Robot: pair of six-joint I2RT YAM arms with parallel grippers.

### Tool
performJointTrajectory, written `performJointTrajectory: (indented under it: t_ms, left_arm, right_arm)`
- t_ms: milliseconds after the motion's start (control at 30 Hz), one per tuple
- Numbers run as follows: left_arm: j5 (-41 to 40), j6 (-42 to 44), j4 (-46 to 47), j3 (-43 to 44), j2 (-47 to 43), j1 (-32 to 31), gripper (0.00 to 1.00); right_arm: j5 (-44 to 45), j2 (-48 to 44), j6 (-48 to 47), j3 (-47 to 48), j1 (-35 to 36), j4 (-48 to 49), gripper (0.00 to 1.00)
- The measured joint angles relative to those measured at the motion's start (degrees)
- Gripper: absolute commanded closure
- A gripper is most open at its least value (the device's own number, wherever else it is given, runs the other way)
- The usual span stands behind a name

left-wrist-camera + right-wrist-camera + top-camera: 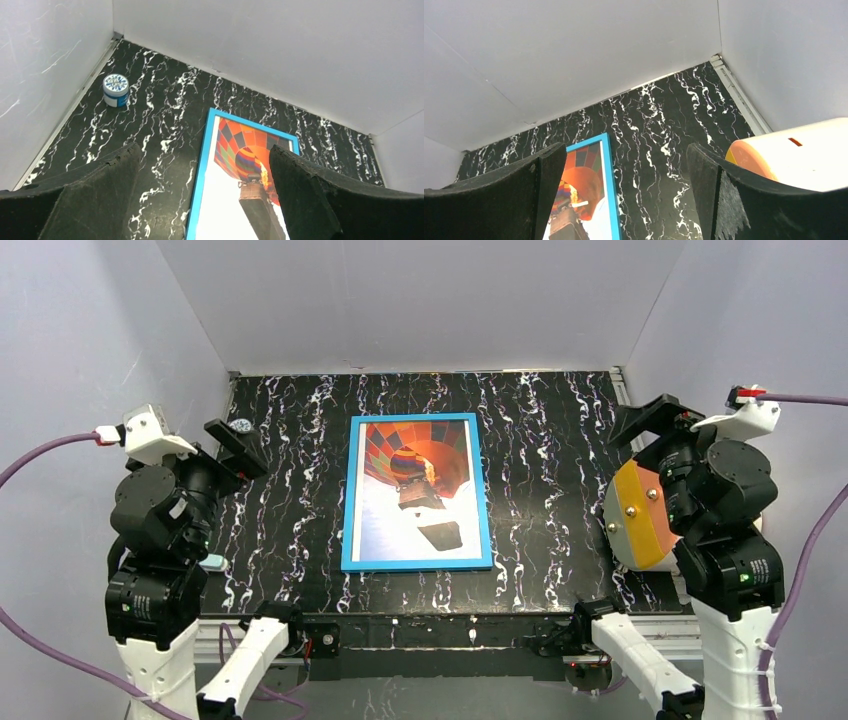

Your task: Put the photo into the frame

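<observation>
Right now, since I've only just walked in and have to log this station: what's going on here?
Nothing is being handled at this moment. The frame lies flat in the middle of the table, with the photo showing inside its blue rim, so the job looks done. Both arms sit off to the sides. The left tool and the right tool are open and hold nothing.
</observation>
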Motion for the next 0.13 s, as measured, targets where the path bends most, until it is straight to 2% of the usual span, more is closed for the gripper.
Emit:
performJointTrajectory:
  t_ms: [133]
  left_arm:
    - [-1.1, 0.2, -3.1, 0.5, 0.3, 0.0, 0.02]
  right_arm:
    - [0.0, 0.2, 0.0, 0.0, 0.0, -1.5, 0.01]
